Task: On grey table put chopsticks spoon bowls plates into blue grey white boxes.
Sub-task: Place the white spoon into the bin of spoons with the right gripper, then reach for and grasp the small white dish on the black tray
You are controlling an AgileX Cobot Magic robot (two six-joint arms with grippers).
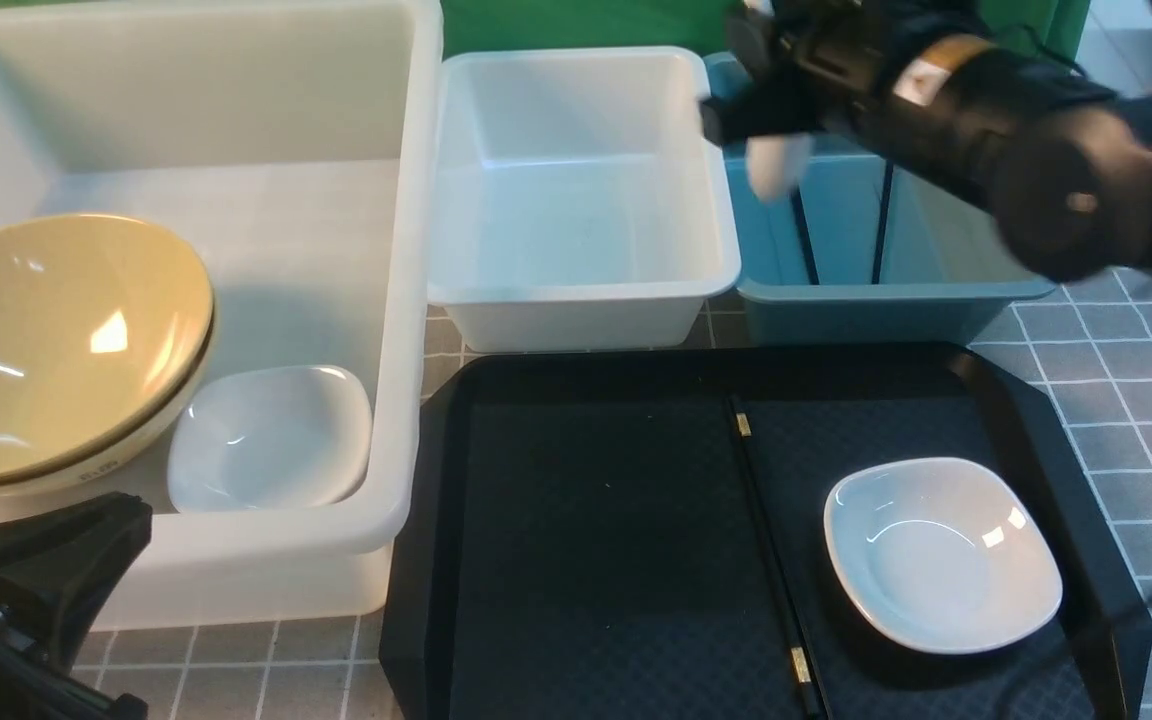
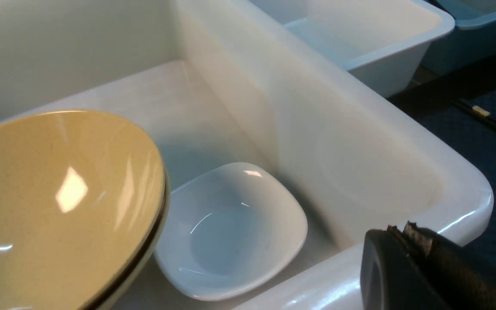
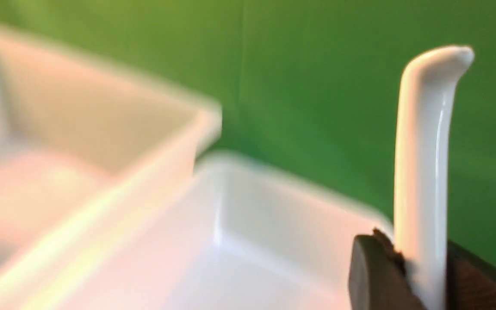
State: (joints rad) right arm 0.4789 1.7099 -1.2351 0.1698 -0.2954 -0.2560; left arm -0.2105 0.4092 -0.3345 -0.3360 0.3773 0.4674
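Pinches spoon in right gripper over white box's rim; could slip, land outside. Holds nothing in closed left gripper.

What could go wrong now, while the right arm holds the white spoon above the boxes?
1. The jaws pinch the glossy spoon only across its narrow handle, so it might slip or twist.
2. It hangs close to where the rims of the white box and the blue box meet; released here, it could strike a rim.
3. The right arm looks blurred, suggesting fast motion; the ceramic might chip on landing.
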